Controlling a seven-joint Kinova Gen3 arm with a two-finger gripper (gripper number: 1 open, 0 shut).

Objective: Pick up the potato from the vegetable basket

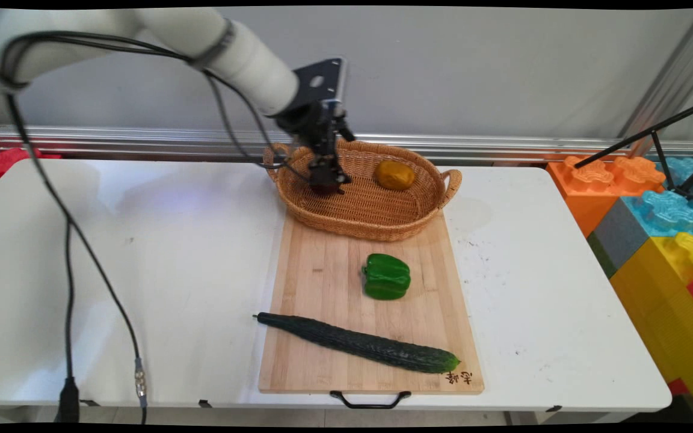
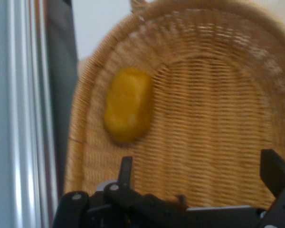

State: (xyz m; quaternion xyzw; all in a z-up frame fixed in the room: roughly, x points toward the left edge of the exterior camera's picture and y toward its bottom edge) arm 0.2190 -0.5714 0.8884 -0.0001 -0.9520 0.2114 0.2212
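Observation:
My gripper (image 1: pixel 326 180) hangs inside the left part of an oval wicker basket (image 1: pixel 376 231), just above its woven floor. In the hand view the gripper (image 2: pixel 199 166) is open, its two fingers spread wide with only basket weave (image 2: pixel 218 95) showing between them. A rounded yellow-orange fruit or potato (image 1: pixel 394 174) lies in the basket to the gripper's right, apart from the fingers; the hand view shows the same yellow-orange fruit (image 2: pixel 128 105) ahead, by the basket's wall. A small dark reddish patch shows under the fingertips in the main view; I cannot tell what it is.
The basket rests on the far end of a wooden cutting board (image 1: pixel 322 282). A green bell pepper (image 1: pixel 387 276) sits mid-board and a long cucumber (image 1: pixel 358 343) lies across its near end. Big coloured toy blocks (image 1: pixel 653 216) and a black tripod leg (image 1: pixel 641 135) stand at the right.

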